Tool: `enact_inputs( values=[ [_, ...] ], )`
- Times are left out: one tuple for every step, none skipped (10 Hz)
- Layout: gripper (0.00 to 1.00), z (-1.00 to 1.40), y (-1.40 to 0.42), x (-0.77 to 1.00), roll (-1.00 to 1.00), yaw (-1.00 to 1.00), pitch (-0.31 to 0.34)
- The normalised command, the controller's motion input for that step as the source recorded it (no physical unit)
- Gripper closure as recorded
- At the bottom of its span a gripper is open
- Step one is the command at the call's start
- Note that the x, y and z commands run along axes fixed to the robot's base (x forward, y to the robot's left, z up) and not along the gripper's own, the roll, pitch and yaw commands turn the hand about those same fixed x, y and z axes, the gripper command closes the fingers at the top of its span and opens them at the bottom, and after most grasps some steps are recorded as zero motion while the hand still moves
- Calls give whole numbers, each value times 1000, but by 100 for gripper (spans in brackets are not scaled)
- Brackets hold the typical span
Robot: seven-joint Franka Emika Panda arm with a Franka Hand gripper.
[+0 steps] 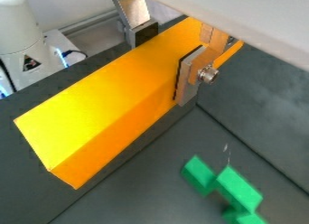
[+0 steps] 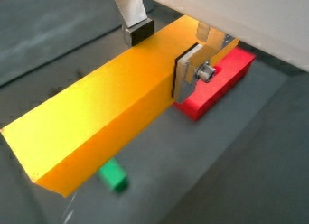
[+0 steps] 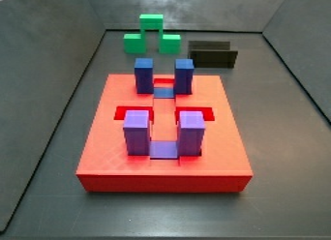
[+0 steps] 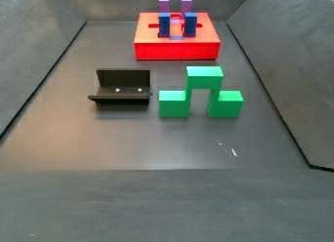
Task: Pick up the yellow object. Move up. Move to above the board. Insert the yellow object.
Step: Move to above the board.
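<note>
gripper (image 1: 167, 54) clamps yellow object (image 1: 103, 110) (aloft)

Dark grey floor (image 4: 78, 129), matte, is walled at the sides. The gripper (image 2: 164, 52) is seen only in both wrist views, raised above the floor and closed on the yellow object (image 2: 103, 110). Directly on the floor: green blocks (image 1: 225, 186) below the bar's free end; the board (image 2: 218, 83) below the fingers, blue blocks (image 3: 161, 133) on it; the fixture (image 4: 120, 90) beside the green blocks.

Gripper (image 1: 161, 54) w/ fingers (image 1: 190, 76) clamped on yellow object (image 1: 103, 110), seen in wrist views only
</note>
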Motion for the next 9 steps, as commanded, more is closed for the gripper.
enact_inputs(
  values=[
    [100, 218, -1400, 866, 4, -344, 366],
    [100, 210, -1400, 927, 73, -141, 416],
    [100, 224, -1400, 957, -26, -97, 377],
    [100, 234, -1400, 951, -1, -41, 262],
    [100, 232, -1400, 939, 20, -17, 203],
    [100, 242, -1400, 999, 17, -3, 150],
    [100, 251, -1400, 1034, 25, -2, 138],
    [100, 74, -405, 352, 100, 5, 168],
    [100, 40, -178, 196, 98, 10, 159]
  ],
)
